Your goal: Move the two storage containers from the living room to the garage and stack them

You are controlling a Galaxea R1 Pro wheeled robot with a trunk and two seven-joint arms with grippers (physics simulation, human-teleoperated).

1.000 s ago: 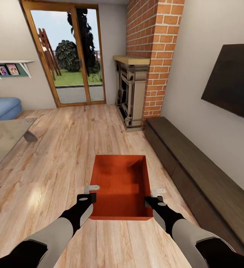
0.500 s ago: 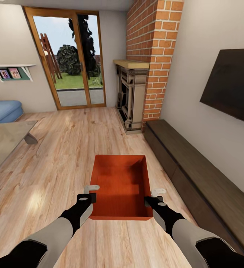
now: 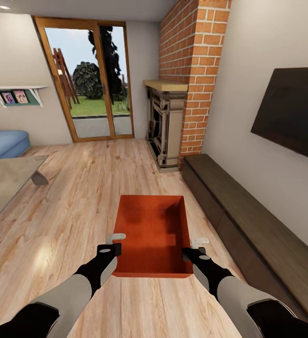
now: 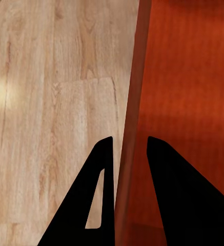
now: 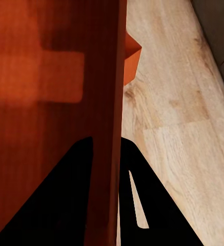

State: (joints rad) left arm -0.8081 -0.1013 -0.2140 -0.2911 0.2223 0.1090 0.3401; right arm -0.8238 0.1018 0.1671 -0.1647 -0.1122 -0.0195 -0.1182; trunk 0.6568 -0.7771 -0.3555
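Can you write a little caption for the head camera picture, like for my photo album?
Both grippers, left and right, clamp the orange container above the living room's wood floor.

floor (image 3: pixel 88 188): light wood planks, running under the fingers (image 4: pixel 104 169) of both arms
on the floor, ahead and outward of the right fingers: long low dark-wood cabinet (image 3: pixel 248 220) along the wall
beyond it: fireplace (image 3: pixel 165 124) at the brick column (image 3: pixel 191 70)
outward of the left fingers: low table (image 3: pixel 6 180)

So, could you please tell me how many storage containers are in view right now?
2. One container is between the two arms, its side walls gripped by the left pincer and right pincer. The second one is on the floor below, partly in view.
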